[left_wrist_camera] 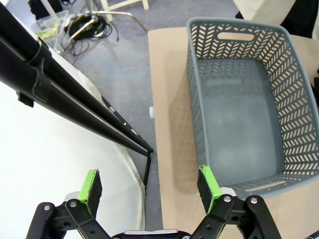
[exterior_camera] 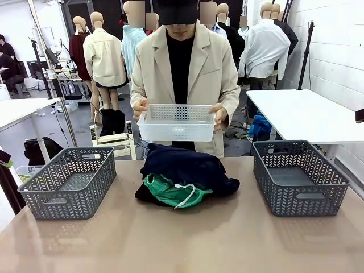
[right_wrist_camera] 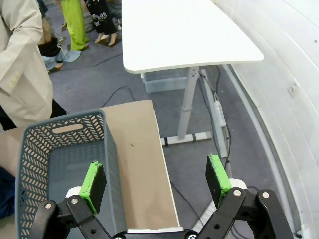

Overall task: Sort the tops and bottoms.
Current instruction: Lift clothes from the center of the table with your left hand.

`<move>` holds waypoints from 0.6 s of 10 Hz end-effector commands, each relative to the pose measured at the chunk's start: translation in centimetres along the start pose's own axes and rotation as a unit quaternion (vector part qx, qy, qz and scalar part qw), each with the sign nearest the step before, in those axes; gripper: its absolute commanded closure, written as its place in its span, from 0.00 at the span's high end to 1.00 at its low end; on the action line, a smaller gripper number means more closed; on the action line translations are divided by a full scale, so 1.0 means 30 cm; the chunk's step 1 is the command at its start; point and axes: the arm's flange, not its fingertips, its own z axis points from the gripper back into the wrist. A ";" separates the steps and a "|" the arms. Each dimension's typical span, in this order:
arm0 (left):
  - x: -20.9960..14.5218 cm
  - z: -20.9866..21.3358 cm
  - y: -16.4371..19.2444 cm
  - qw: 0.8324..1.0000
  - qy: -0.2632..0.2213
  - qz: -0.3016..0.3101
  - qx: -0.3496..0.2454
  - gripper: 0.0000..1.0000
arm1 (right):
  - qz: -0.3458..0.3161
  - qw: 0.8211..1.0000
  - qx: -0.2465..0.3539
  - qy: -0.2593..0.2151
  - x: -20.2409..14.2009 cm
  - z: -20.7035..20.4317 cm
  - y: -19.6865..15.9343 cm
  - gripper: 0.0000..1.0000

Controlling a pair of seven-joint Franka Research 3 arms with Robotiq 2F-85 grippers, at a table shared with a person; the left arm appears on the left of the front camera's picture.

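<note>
1. A large dark navy cloth garment (exterior_camera: 185, 164) lies heaped at the middle of the tan tabletop (exterior_camera: 182, 242), towards its far edge
2. A bright green cloth garment (exterior_camera: 169, 192) with a white drawstring lies against the heap's near side, partly under the navy folds; a black cloth garment (exterior_camera: 147, 197) shows at the heap's left lower edge, touching both
3. The left grey lattice plastic basket (exterior_camera: 68, 183) stands near the table's left edge and the right grey lattice plastic basket (exterior_camera: 298, 177) near its right edge, each well apart from the heap, with bare tabletop between
4. A wide bare strip of tabletop runs along the near edge in front of the heap
5. Behind the far edge a person in a beige blazer holds a white perforated plastic basket (exterior_camera: 177, 122) with 2 hands (exterior_camera: 140, 107) above the heap
6. The left gripper (left_wrist_camera: 149, 188) is released, jaws spread wide, hanging over the table's outer edge just beside the left basket's near corner
7. The right gripper (right_wrist_camera: 155, 180) is released too, jaws wide: 1 pad over the right basket's wall, the other past the table's edge above the floor; a white table (right_wrist_camera: 184, 35) stands beyond
</note>
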 end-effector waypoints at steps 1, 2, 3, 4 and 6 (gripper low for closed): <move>-0.027 0.004 0.001 1.000 0.000 -0.001 -0.003 1.00 | -0.002 1.000 0.000 0.007 0.001 0.010 0.007 1.00; -0.027 0.004 0.001 1.000 0.000 -0.001 -0.003 1.00 | -0.002 1.000 0.000 0.007 0.001 0.010 0.007 1.00; -0.027 0.004 0.001 1.000 0.000 -0.001 -0.003 1.00 | -0.002 1.000 0.000 0.007 0.001 0.010 0.007 1.00; -0.027 0.004 0.001 1.000 0.000 -0.001 -0.003 1.00 | -0.002 1.000 0.000 0.007 0.001 0.010 0.007 1.00; -0.027 0.004 0.001 1.000 0.000 -0.001 -0.003 1.00 | -0.002 1.000 0.000 0.007 0.001 0.010 0.007 1.00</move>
